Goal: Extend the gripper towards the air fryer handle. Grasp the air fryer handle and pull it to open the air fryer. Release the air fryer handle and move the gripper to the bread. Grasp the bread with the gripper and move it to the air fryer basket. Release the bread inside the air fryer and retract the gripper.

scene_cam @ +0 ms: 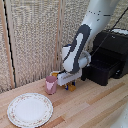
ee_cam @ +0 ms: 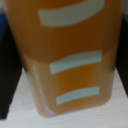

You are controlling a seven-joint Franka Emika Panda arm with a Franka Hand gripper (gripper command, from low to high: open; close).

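Golden-orange oblong bread [ee_cam: 67,60] beside the pink cup [scene_cam: 51,84] looks light, soft; grip mid-length. White boxy gripper [scene_cam: 70,86] hangs low; fingers are well apart; whether they are moving cannot be made out.

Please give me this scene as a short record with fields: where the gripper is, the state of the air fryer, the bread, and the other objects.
gripper: low over the table, beside the pink cup
gripper state: open; whether moving, cannot tell
bread: golden-orange, fills the wrist view, right at the gripper
air fryer: black, on the exterior view's right
air fryer basket: pulled out
plate: white, patterned rim, near the table's front
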